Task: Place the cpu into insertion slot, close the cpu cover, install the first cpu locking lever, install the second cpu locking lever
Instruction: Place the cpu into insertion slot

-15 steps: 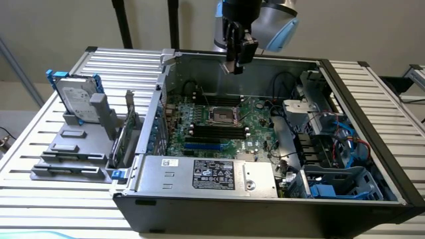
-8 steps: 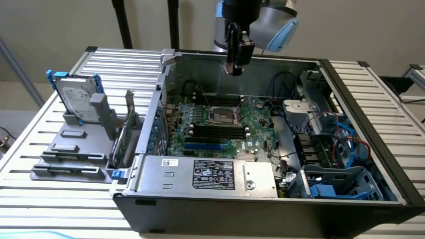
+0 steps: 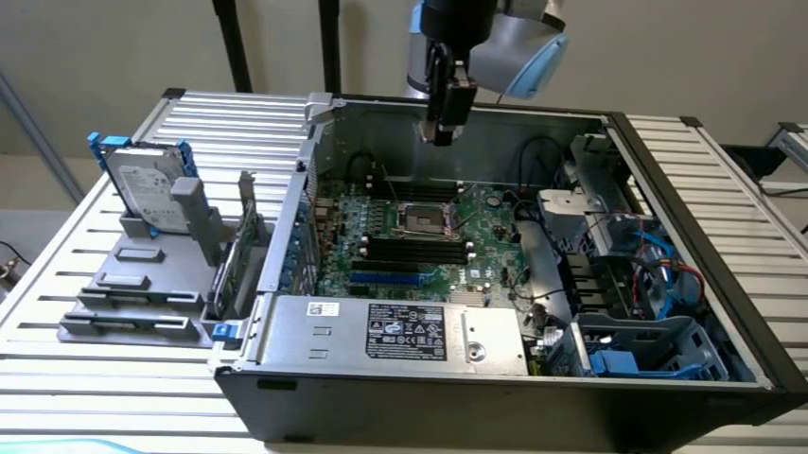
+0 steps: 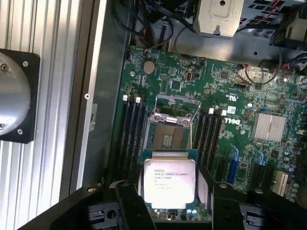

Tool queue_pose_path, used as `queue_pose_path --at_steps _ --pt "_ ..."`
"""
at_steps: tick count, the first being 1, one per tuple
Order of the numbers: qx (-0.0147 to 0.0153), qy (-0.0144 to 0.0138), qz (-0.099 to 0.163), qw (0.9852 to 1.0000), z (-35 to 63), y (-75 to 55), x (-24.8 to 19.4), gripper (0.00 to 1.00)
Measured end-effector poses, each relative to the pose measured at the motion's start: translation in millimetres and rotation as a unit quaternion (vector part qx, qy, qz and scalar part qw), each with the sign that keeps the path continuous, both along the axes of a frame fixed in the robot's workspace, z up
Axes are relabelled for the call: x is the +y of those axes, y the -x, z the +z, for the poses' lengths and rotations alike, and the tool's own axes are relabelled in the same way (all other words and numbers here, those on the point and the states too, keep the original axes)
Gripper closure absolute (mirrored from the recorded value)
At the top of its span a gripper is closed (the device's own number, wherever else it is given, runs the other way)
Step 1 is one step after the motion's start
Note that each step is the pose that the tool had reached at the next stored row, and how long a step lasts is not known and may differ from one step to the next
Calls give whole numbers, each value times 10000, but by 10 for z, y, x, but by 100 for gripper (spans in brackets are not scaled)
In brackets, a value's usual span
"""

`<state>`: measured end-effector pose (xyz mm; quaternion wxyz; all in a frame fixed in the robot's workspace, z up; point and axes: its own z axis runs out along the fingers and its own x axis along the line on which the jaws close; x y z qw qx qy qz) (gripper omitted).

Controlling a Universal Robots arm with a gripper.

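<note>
The cpu [image 4: 170, 181], a square chip with a pale metal top and printed text, sits between my gripper's [image 4: 170, 197] two black fingers [image 4: 130, 201], which are shut on its edges. Beyond it on the green board lies the insertion slot [image 4: 168, 139], dark and uncovered. The cpu cover [image 4: 176, 106], a silver frame, stands swung up at the slot's far side. A thin lever wire [image 4: 192, 135] runs along one side of the slot. In the exterior view my gripper [image 3: 438, 132] hangs over the open computer case, well above the insertion slot [image 3: 423, 219].
Long black memory slots [image 4: 130, 139] flank the socket on both sides. The case's walls [image 3: 606, 118], cables and a drive cage [image 3: 644, 350] crowd the exterior view's right. A power supply [image 3: 404, 331] sits at the front. A hard drive in a grey stand [image 3: 146, 194] rests on the slatted table.
</note>
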<state>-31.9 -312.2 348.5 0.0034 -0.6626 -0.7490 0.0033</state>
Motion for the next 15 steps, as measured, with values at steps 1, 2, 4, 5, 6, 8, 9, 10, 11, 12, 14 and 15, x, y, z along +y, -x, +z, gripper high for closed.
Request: queue_pose_path --at_steps 1,2,4,5,6,8,9,10,11,12,14,15 --pt "35 2 -50 10000 -4 0 0 45" --pt "60 2 -107 9999 -11 0 0 45" --pt "89 1 -241 9997 -32 0 0 45" --pt "95 1 -305 9995 -46 0 0 45" --pt "100 0 -372 9993 -61 0 1 45" --pt "103 -1 -495 9987 -97 0 2 45" --pt "104 -1 -544 9985 -115 0 3 45" --pt "104 -1 -584 9982 -133 -1 4 45" --pt "104 -2 -620 9980 -152 -2 5 45" --pt "104 -2 -640 9979 -170 -3 5 45" --pt "104 -3 -648 9978 -207 -5 5 45" --pt "105 -2 -648 9978 -224 -6 5 45"
